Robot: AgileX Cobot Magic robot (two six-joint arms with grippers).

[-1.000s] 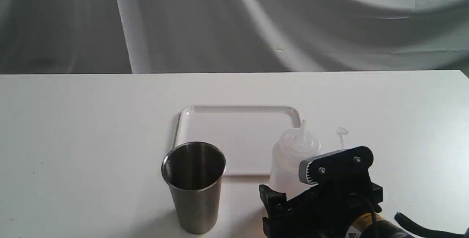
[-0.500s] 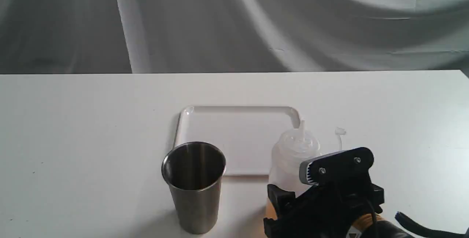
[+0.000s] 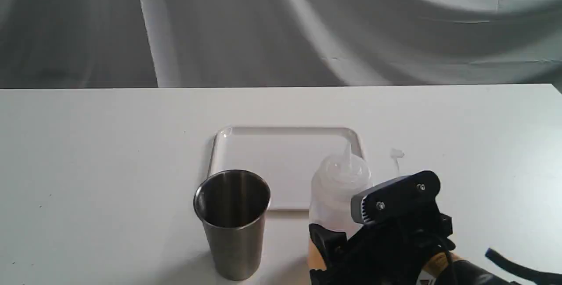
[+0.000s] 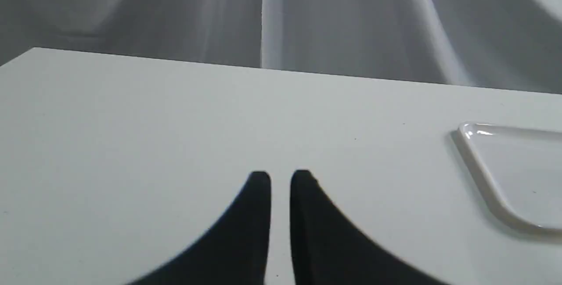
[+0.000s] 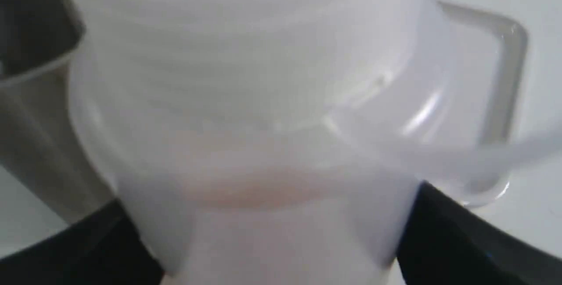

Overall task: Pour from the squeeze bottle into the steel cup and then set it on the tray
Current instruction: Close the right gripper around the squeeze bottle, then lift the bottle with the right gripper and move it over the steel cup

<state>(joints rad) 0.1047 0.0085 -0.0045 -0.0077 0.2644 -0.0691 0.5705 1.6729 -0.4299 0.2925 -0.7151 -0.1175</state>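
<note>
Since the right gripper [image 3: 342, 221] sits nearest, at the lower right of the exterior frame, we'll start there. It's clamped on the squeeze bottle [image 3: 336, 188] low on the body. In the right wrist view, the black fingers [image 5: 439, 232] press in from both sides. We reckon the low grip is on purpose, since it leaves the nozzle free to swing over a rim. The bottle is nearly upright, and the amber liquid [image 3: 316, 254] sits near its bottom, so it'll probably need a good tilt. Its little tethered cap [image 3: 396, 153] dangles off to the right, so the tip is open.

Just left of the bottle, bottom centre, the steel cup [image 3: 232, 228] stands upright with its mouth open. It's near but not touching, so it's a short hop for the pour, which hasn't begun.

Behind both, mid-frame, the tray [image 3: 285, 132] lies bare on the white table [image 3: 88, 144], close enough for the put-down after.

The left gripper [image 4: 280, 184] doesn't show in the exterior shot. Its own camera has the jaws nearly together, holding nothing, parked over bare table out of the way.

A grey curtain [image 3: 263, 26] fills the top.
</note>
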